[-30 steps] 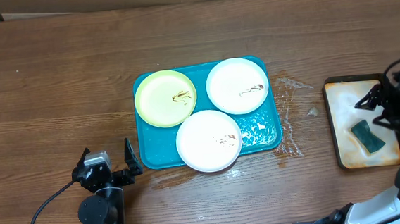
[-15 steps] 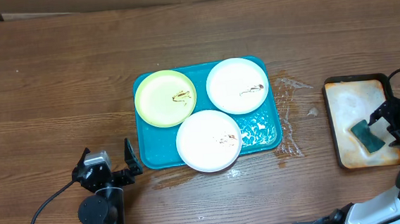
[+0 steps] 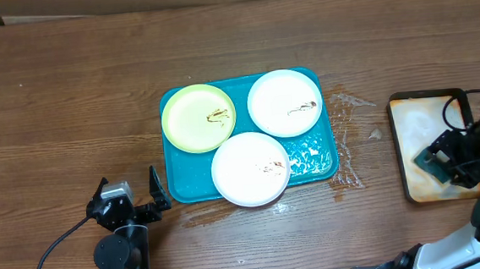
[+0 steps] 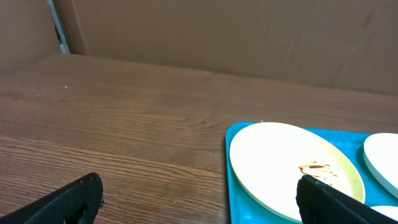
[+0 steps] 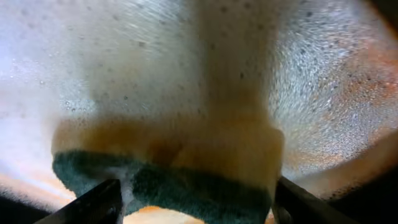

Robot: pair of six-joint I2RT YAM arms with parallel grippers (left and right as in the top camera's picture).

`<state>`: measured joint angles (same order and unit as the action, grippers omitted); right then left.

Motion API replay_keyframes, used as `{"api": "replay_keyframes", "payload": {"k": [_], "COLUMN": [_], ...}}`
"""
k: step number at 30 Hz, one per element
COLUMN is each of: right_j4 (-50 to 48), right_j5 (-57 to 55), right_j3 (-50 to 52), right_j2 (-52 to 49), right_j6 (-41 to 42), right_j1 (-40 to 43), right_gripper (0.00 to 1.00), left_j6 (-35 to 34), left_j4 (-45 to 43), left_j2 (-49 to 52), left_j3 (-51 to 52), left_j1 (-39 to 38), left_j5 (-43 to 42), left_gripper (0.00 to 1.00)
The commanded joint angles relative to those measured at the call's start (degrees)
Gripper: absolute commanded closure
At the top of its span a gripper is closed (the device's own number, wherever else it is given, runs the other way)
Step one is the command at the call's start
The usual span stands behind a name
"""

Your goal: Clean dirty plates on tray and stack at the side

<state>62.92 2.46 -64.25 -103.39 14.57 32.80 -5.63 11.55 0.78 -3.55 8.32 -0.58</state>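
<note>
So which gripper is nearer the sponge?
Right. The right gripper hangs directly over the sponge in the small foamy tray; the left gripper sits far across the table, near the blue tray.

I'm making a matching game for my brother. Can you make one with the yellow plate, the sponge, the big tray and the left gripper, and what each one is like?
1. yellow plate
2. sponge
3. big tray
4. left gripper

A. teal-blue
B. in the foamy small tray
C. open, holding nothing
D. brown smear on it

Pairs: 1-D, 2-B, 3-A, 4-C
</note>
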Motion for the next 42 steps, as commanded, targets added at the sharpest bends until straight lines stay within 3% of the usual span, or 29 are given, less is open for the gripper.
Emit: {"api": "replay_keyframes", "payload": {"k": [1,4,6,11,15,18,23,35,42], "right_j4": [-0.9,-2.0,-2.7,-4.7,-6.2,-7.1,-8.8,-9.7,-10.2], "right_j5": [-0.3,-0.2,-0.3,-0.2,-0.3,-0.2,-0.2,9.2,8.5], "right_j3": [0.5,0.5,0.5,0.5,0.5,0.4,0.4,-3.0,-3.5], "right_j2": [1.0,1.0,1.0,1.0,1.0,1.0,1.0,1.0,1.0], "right_j6": [0.5,0.8,1.0,2.0,2.0,2.3,3.3,3.0,1.8], "right_j1": [-2.0,-2.5,-2.5,-2.5,-2.5,-2.5,-2.6,-3.6,-7.8], "right_gripper": [0.26,0.33,0.47,0.54,0.69,0.73,0.96,0.96,0.96], "left_j6": [0.7,0.7,0.7,0.7,0.7,0.7,0.7,0.7,0.7], "left_j4": [0.0,0.0,0.0,0.0,0.0,0.0,0.0,0.0,0.0], "left_j2": [-0.5,-0.5,-0.5,-0.5,-0.5,-0.5,-0.5,-0.5,-0.5], "left_j3": [0.2,0.2,0.2,0.2,0.2,0.2,0.2,0.2,0.2], "left_j1": [0.0,0.0,0.0,0.0,0.0,0.0,0.0,0.0,0.0], "left_j5": [0.5,0.5,0.5,0.5,0.5,0.6,0.5,0.6,0.5], "left_gripper": [0.0,0.0,0.0,0.0,0.0,0.0,0.0,0.0,0.0]}}
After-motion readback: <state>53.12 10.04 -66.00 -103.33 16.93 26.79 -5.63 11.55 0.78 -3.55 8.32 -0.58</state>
